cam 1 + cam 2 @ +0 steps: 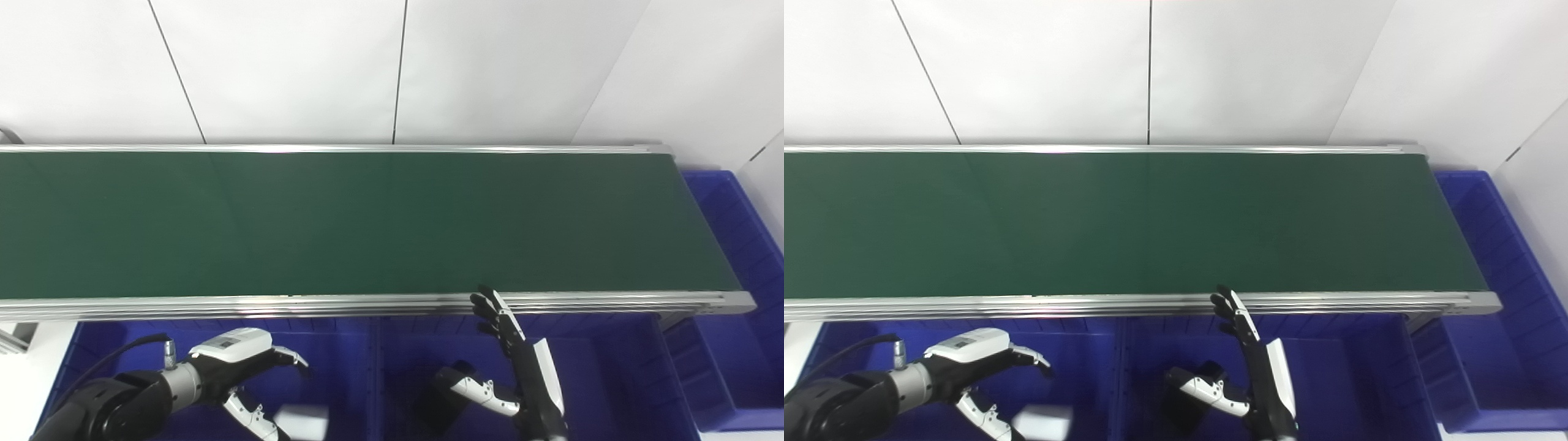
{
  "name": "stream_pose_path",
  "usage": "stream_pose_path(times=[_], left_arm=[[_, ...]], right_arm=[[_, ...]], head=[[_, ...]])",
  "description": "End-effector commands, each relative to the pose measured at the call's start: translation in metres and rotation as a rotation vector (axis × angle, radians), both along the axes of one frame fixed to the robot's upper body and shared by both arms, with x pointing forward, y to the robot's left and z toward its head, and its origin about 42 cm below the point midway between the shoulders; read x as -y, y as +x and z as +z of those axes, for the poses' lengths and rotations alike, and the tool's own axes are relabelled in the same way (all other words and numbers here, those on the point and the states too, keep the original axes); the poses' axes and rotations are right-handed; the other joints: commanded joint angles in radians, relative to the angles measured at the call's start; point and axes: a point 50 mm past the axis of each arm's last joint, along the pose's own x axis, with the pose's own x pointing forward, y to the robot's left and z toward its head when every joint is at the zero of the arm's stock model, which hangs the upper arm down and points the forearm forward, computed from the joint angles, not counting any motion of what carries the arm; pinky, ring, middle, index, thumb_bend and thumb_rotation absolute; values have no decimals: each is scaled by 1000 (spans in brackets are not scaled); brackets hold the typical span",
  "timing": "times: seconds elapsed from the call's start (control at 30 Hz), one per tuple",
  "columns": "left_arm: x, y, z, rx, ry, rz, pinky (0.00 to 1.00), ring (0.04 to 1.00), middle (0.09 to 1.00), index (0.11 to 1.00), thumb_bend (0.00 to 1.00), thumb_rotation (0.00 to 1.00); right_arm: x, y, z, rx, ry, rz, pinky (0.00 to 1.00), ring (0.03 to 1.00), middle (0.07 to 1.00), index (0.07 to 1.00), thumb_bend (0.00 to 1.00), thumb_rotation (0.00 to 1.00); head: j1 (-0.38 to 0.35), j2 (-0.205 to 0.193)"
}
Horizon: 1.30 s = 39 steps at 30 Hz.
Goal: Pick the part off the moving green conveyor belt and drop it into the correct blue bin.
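The green conveyor belt (367, 226) stretches across the view with no part on it. My left hand (245, 373) hangs open over the left blue bin (343, 361), fingers spread with nothing held. A blurred white part (303, 421) is falling from that hand into the bin. My right hand (517, 361) is open over the middle blue bin (600, 361), fingers pointing up toward the belt's near rail and thumb out to the left. A dark part (441, 392) sits in the middle bin under the thumb.
The belt's aluminium near rail (367, 304) runs just above both hands. Another blue bin (735, 245) stands past the belt's right end. White wall panels stand behind the belt.
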Motion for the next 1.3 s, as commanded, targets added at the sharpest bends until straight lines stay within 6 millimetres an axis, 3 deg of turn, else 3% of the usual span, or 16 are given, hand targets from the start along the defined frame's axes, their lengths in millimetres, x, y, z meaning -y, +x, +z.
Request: stream_pose_path(times=[0.0,0.13,0.23,0.33,0.57,0.8,0.9,1.2,1.27], left_arm=[[-6,-2,12,28,-3,-3,992,953,952,914,928,854],[-8,-10,14,32,-159,70,953,934,941,911,944,777],[-9,-17,8,44,-356,176,752,849,879,866,939,624],[-5,-23,-2,61,-588,299,709,818,863,857,930,576],[19,-29,-36,7,-1087,566,832,876,897,892,930,520],[25,-37,-47,-66,-1104,630,859,915,947,949,931,492],[25,-39,-51,-75,-1111,647,882,909,935,946,938,480],[28,-44,-54,-86,-1144,672,889,917,948,936,939,413],[29,-45,-55,-84,-1138,671,861,913,939,920,944,414]], right_arm=[[-4,2,9,39,12,-7,719,861,874,928,903,519],[-5,2,9,39,-1,-5,724,862,876,928,904,533],[-5,1,9,41,-9,-4,799,866,875,929,906,542],[-5,0,8,39,-8,0,833,875,875,929,903,536],[-4,-4,7,28,-14,4,784,877,880,927,910,542],[-4,-7,4,23,7,13,801,882,893,930,905,524],[-5,-7,5,20,-2,14,754,881,891,932,902,529],[-3,-5,2,20,-6,18,835,886,904,939,886,519],[-3,-6,2,17,-9,19,811,883,895,938,886,518]], head=[[-3,0],[-8,-5],[-13,-13],[-17,-24],[-22,-40],[-18,-46],[-18,-51],[-11,-61],[-7,-62]])
